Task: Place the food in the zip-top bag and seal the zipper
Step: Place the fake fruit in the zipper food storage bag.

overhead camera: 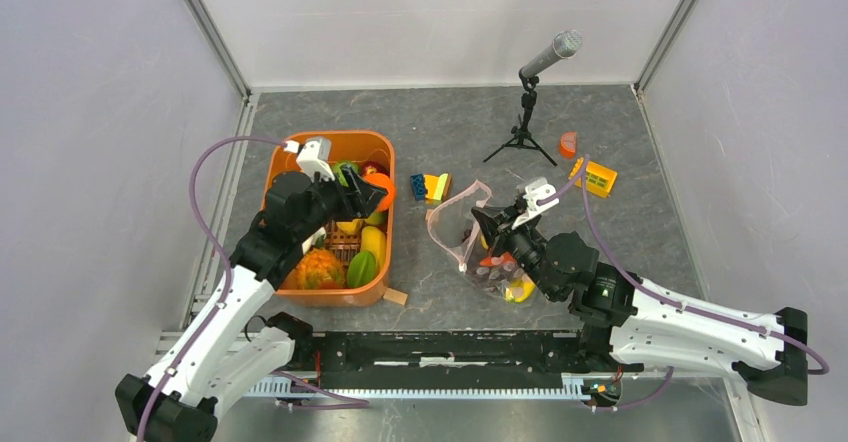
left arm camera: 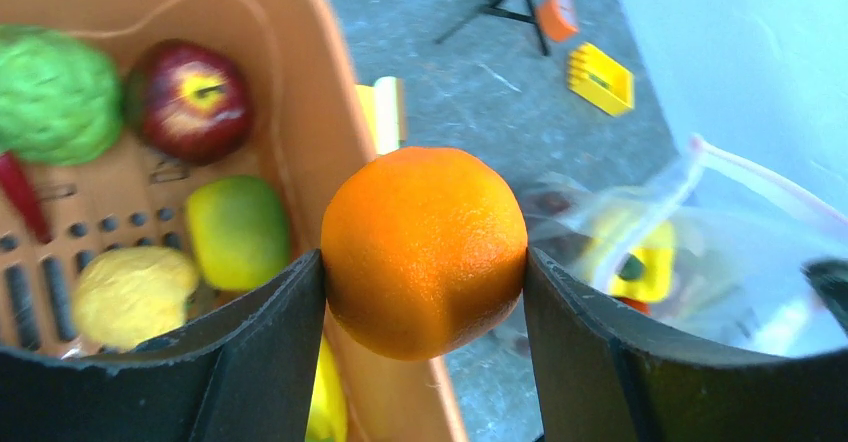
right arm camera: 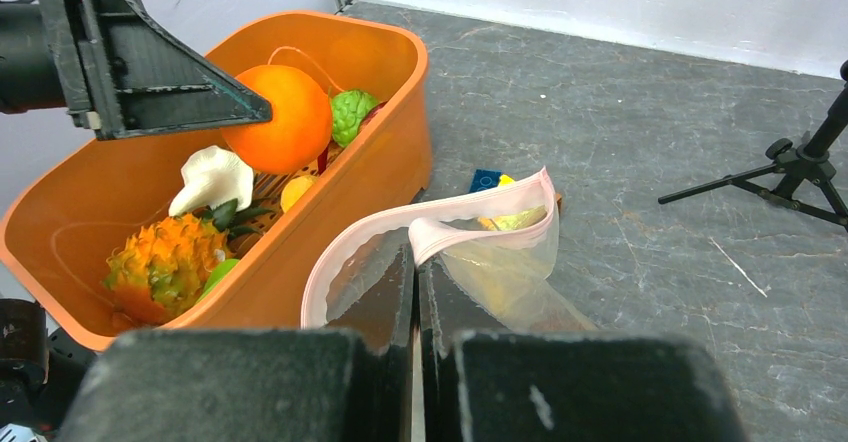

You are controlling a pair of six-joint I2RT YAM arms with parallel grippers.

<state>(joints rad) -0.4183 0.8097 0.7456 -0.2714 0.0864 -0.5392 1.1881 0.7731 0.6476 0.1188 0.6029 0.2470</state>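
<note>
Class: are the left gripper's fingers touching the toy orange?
Touching. The left wrist view shows the left gripper with both fingers pressed against opposite sides of the orange, with no gap on either side.

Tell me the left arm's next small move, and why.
Probably carry the round orange toy fruit rightward toward the clear plastic zip-top bag: the left claw grips it above the rim of the orange plastic tub, while the right claw, shut on the pink zipper edge, holds the mouth open.
</note>
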